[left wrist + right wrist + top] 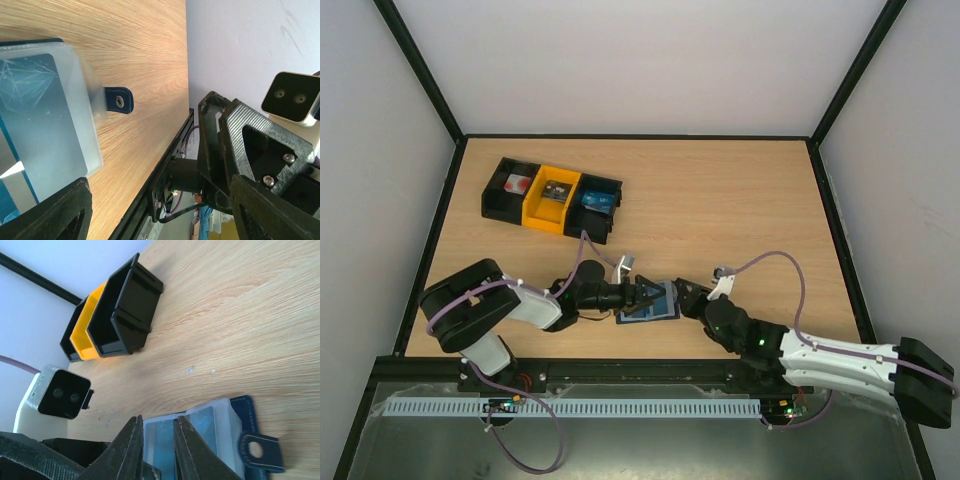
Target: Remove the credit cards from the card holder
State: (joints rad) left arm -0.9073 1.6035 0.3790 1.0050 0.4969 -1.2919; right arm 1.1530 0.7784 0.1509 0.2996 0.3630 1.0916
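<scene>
The card holder (655,303) lies flat near the table's front edge, by my two grippers. It is dark blue, with a clear pocket (80,105) and a snap tab (119,100). A blue credit card (35,115) sits inside that pocket. My left gripper (640,296) stands wide open over the holder, one finger (60,212) next to the pocket's corner. My right gripper (157,419) hovers over the holder (247,412) from the right. Its fingers (131,450) are a narrow gap apart, and the card (205,425) shows under them. Nothing is gripped.
A row of three bins stands at the back left: black (510,188), yellow (552,197), black (597,205). They also show in the right wrist view, black bin (125,310) nearest. The table's front rail (165,170) runs close beside the holder.
</scene>
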